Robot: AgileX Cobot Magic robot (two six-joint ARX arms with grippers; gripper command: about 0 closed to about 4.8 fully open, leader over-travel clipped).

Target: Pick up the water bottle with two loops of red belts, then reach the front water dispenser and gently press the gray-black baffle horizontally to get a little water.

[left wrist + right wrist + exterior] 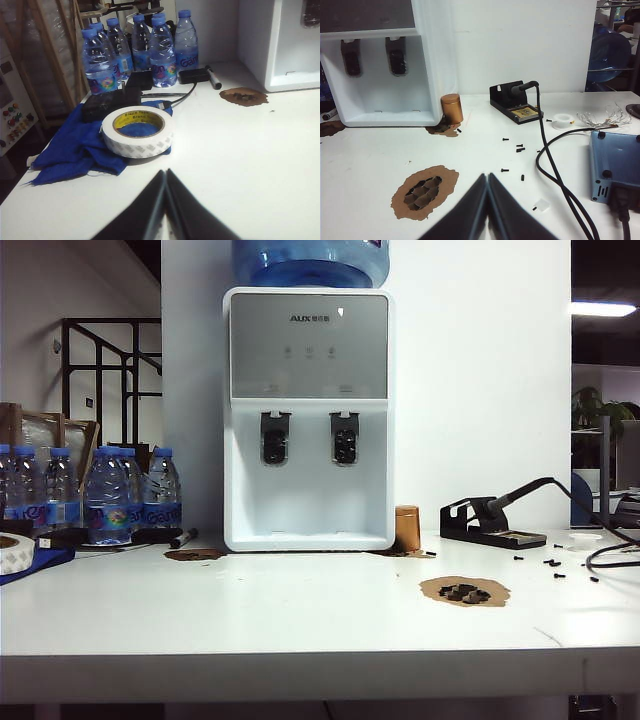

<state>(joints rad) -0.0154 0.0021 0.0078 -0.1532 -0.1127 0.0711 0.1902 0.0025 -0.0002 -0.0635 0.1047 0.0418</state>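
**Nothing begun: both arms parked, banded bottle not in sight**

The task stands at its start. The left gripper (165, 200) hovers low over the left end of the white bench (300, 620), its fingers nearly closed. The right gripper (487, 202) hovers over the right side of the bench, fingers pressed together and empty. Neither arm shows in the exterior view.

The water bottle with two red bands appears in none of the three views, so I cannot say where it is. Picking it up, carrying it to the dispenser and pressing the baffle are all left to do.

The water dispenser (308, 420) stands upright at the back middle of the bench, against the white wall, a blue jug (310, 260) on top. Under its grey panel hang two dark baffle taps (275, 437), side by side, both untouched.

Counts, as far as visible:
- One dispenser, two taps.
- A cluster of blue-capped plastic bottles (162, 50) at the left rear; at least six, some hidden behind others.
- One roll of white tape (138, 131) lying on a blue cloth (75, 147).
- One copper-coloured canister (452, 108) just beside the dispenser's right corner.
- One soldering iron stand (512, 102), well apart to the right.
- Several small dark screws (520, 148) scattered near the cable.
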